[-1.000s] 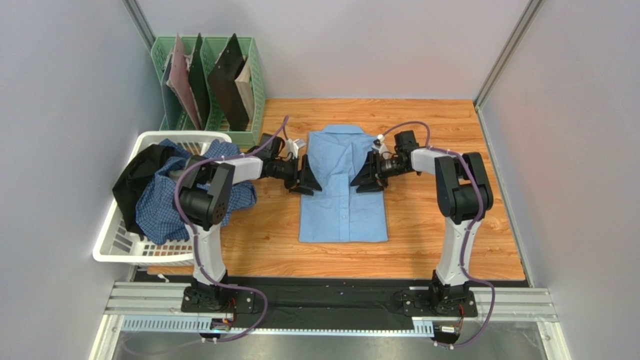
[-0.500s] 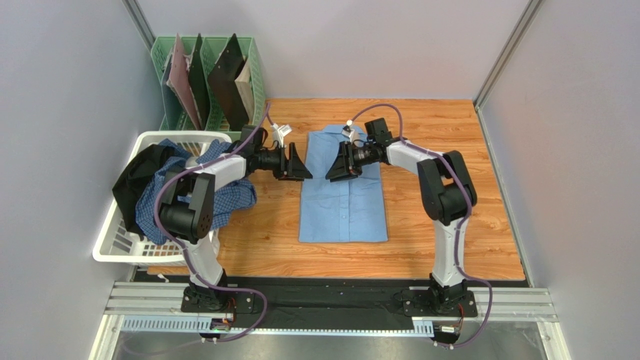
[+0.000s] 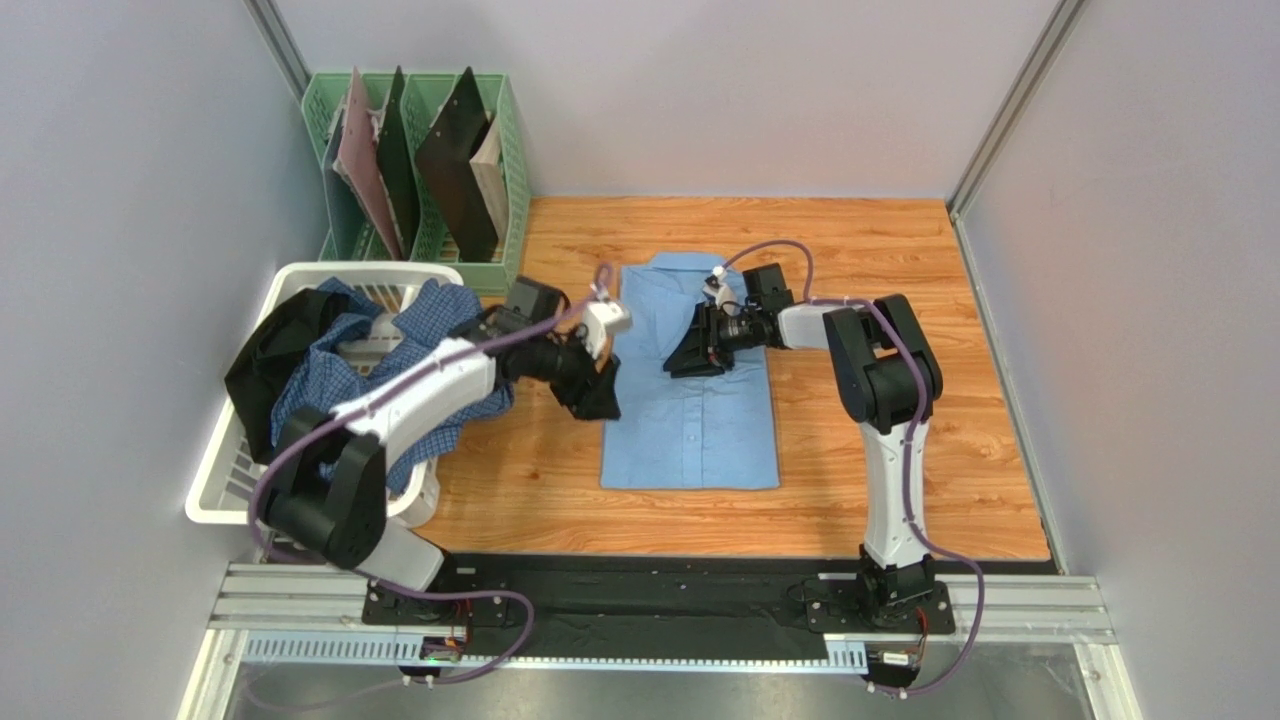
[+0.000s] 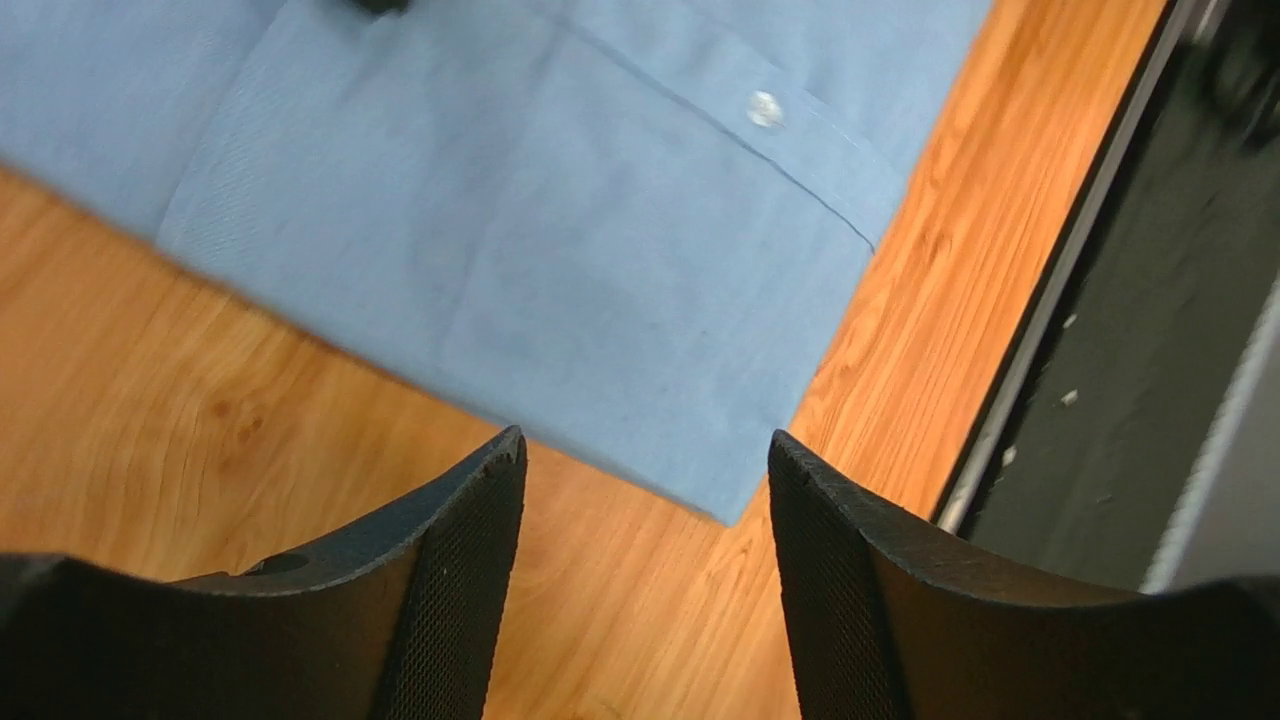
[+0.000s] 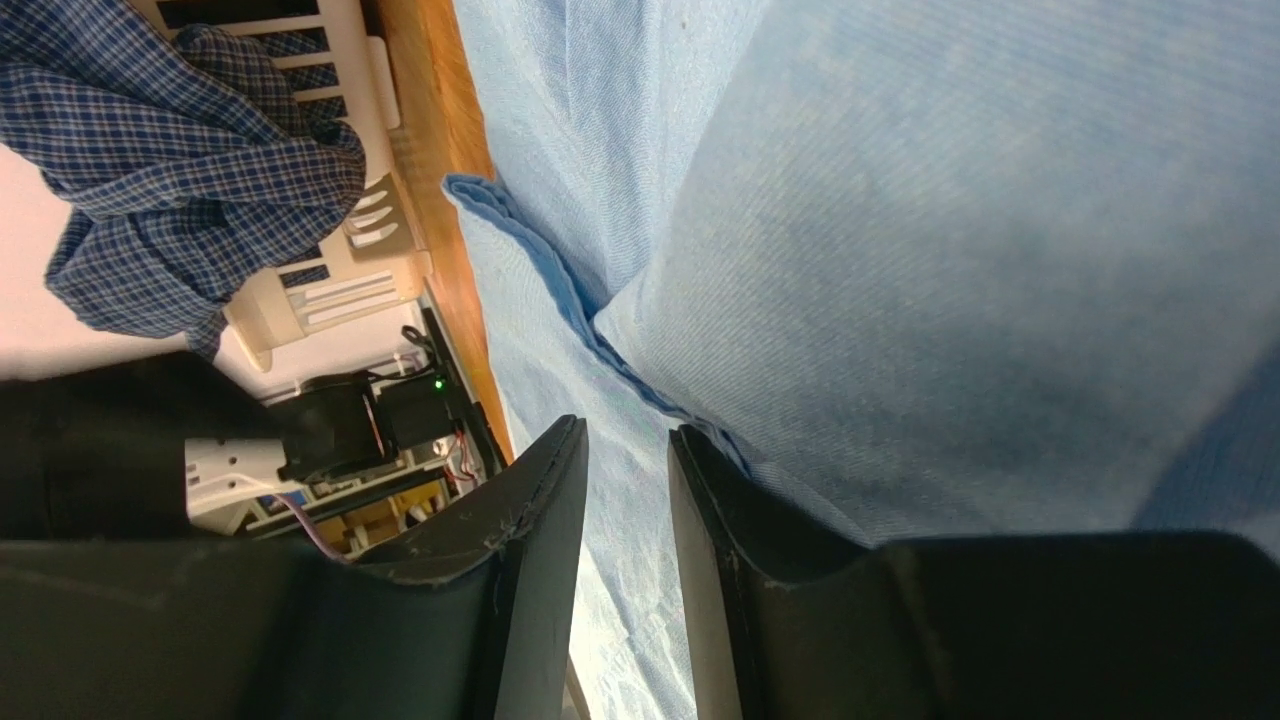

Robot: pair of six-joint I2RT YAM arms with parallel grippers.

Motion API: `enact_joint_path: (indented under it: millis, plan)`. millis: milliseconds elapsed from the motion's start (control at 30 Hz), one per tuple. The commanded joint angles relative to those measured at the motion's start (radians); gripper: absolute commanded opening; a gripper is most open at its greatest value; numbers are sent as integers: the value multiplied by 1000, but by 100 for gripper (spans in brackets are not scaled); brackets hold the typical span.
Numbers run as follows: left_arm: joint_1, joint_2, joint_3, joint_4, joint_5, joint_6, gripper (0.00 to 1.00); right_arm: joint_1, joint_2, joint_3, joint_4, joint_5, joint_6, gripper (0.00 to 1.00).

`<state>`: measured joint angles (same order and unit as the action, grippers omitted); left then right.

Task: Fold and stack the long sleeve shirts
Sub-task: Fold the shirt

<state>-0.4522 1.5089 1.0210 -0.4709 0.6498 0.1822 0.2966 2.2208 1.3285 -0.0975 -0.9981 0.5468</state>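
- The light blue shirt [image 3: 691, 428] lies flat mid tabletop [image 3: 932, 450] as a long narrow rectangle. Its sleeves are tucked in, the collar is toward the far edge and the hem toward the near edge.
- The checked shirt [image 3: 323, 405] is bunched in the white laundry basket [image 3: 226, 503] at the left edge, beside a black garment [image 3: 278, 360]. It is not folded yet.
- A green file rack [image 3: 504, 180] sits at the far left corner and plays no part in this step.
- The left gripper [image 4: 646, 443] has its jaws apart with nothing between them. It is raised over bare wood just beside the shirt's left edge, and its wrist view shows the hem corner ahead.
- The right gripper [image 5: 627, 431] is over the middle of the shirt, well short of the collar. Its jaws are nearly together with a thin gap, and a folded cloth edge runs right up to the tips. That edge is not pinched yet.
- We judge the step in hand to be the crosswise fold of the blue shirt, with the side folds looking done.
- To do it well, we take both long edges at matching heights, so the left gripper needs to get onto the cloth edge and not stay over the wood.
- We pinch all layers at the edge, not just the top flap, or the tucked sleeve could slide out.
- We lift only a little and carry both sides together and level, so the rectangle does not skew.
- We lay edge onto edge, release, and keep the stack spot free for the checked shirt.
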Motion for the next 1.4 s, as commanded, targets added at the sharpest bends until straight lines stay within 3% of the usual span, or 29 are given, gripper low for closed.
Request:
enact_joint_path:
  millis: [0,133,300,667,733,800,933,1200,1367]
  plan:
    - [-213,-214,-169,55,-301,316,65,21,-100,-45,30,87,-24,35]
    - [-478,-279,-292,164,-508,416,61,15,-183,15,-208,82,-203,35]
    - [-656,-198,-315,277,-634,444,58,15,-219,40,-428,130,-479,30]
    - [-784,97,-268,385,-817,506,56,13,-81,61,-459,205,-525,22]
    - [-799,140,-257,390,-861,507,47,13,-75,57,-465,214,-528,21]
    - [-801,137,-252,387,-865,491,28,15,-70,52,-467,222,-528,21]
    - [-801,47,-223,289,-800,456,1,29,-87,34,-462,223,-535,20]
    - [-804,-110,-13,-164,-515,335,0,81,-226,-126,-469,191,-536,20]
    - [-760,-125,108,-323,-447,289,0,133,-318,-210,-484,165,-571,20]
